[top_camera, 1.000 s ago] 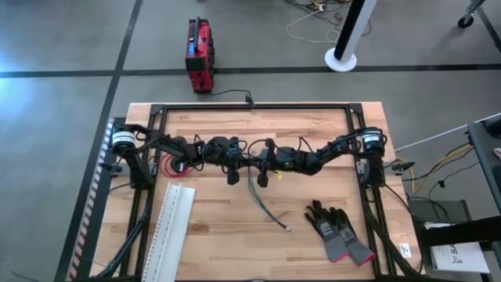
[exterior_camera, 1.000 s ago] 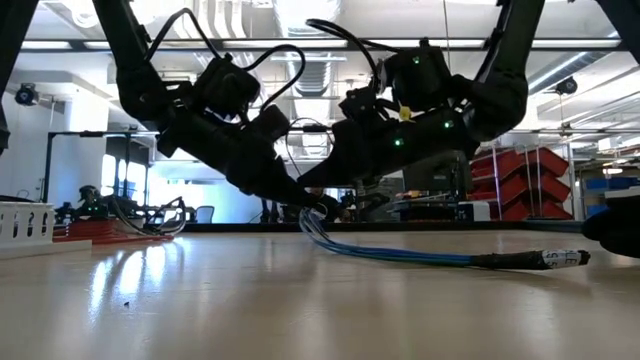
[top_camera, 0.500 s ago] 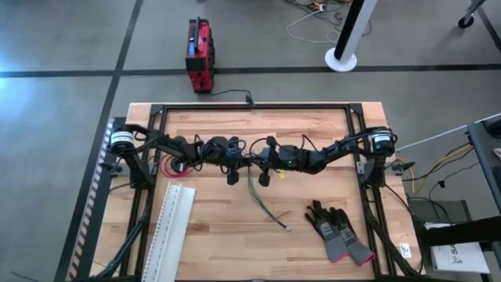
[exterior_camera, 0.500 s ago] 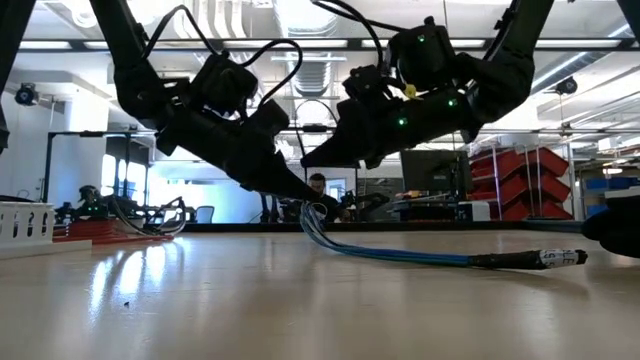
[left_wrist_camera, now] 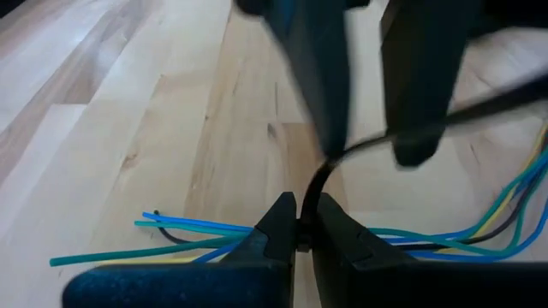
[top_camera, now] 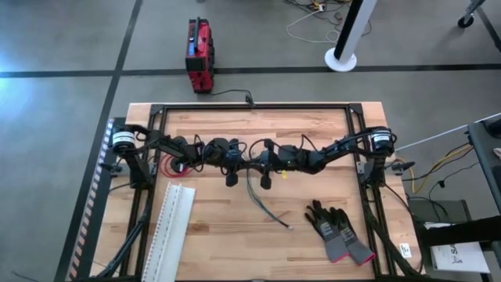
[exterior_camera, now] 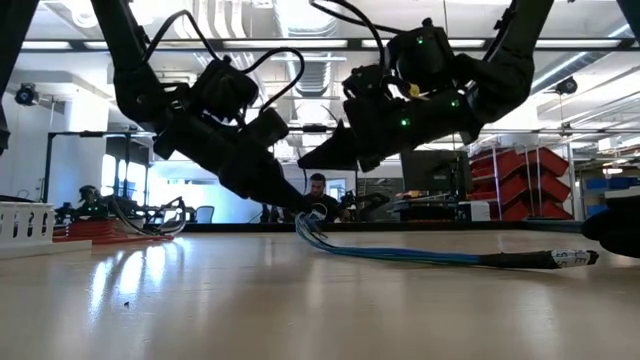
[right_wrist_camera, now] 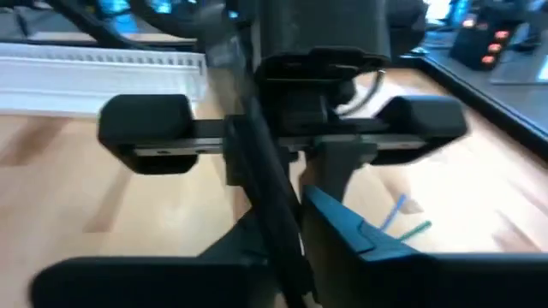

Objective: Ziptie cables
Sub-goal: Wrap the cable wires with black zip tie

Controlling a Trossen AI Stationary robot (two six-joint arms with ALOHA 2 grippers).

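I am pinching a thin black zip tie (left_wrist_camera: 318,184) in my left gripper (left_wrist_camera: 298,224), over the blue, green and black cables (top_camera: 262,200) at the table's middle; my right gripper (right_wrist_camera: 287,235) is open at the strap, and next should pull it tight

No legible text, label or number anywhere.

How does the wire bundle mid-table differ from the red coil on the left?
The bundle lies stretched out mid-table; the coil is wound into a loop beside the left arm's base. The bundle fans into blue and green strands; the coil looks red. The left hand, pinching a tie, is at the bundle, away from the coil. Both rest on the table.
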